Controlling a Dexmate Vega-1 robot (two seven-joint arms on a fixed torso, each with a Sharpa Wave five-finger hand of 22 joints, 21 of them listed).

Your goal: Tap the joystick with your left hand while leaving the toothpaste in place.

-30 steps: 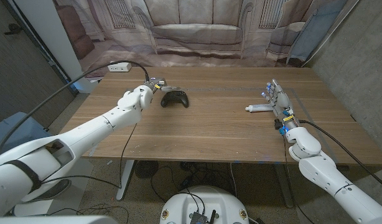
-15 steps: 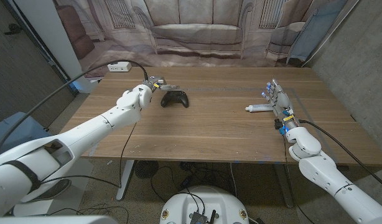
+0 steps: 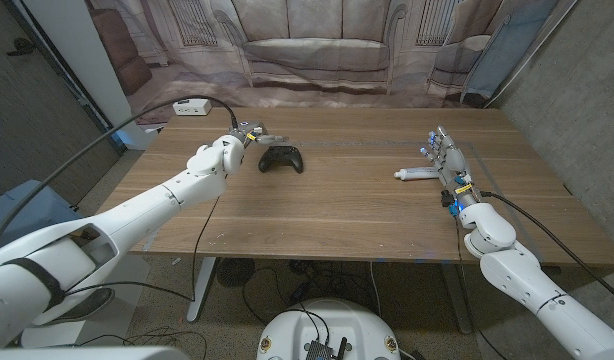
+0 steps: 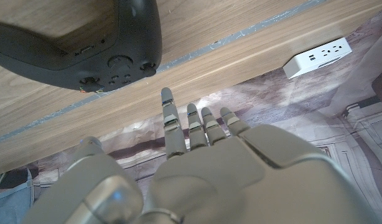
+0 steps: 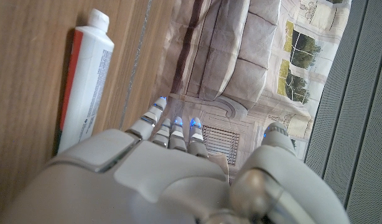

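Since my left hand [image 3: 249, 136] hangs just beside the black game controller [image 3: 282, 158], fingers straight and a little apart with nothing in them, I judge the tap itself is what remains. From the left wrist camera the fingertips [image 4: 168, 96] reach toward the controller's [image 4: 79, 37] near edge without touching it, and one thumbstick [image 4: 121, 63] sits just past them. I would bring the hand over the controller and come down lightly on its top with one or two fingertips, then lift straight off. A sideways shove would probably slide it across the smooth wood, so the contact should be short and downward.

My right hand [image 3: 449, 160] stands on its edge well across the table, fingers spread and empty, with the toothpaste [image 3: 419, 174] lying just beside its palm side. On the right wrist camera the tube [image 5: 83, 81] runs alongside the fingers [image 5: 155, 115]; I cannot tell whether they brush it. I would keep that arm motionless, since any twitch could nudge the tube.

The table [image 3: 337, 215] is pale brown wood planks with faint seams. A white power strip [image 3: 193, 107] lies on the far corner beyond my left hand, with a thick cable [image 3: 107, 143] arcing past it to my left wrist. Behind the table hangs a printed backdrop [image 3: 317, 45] of a sofa and windows, with grey walls to either side.
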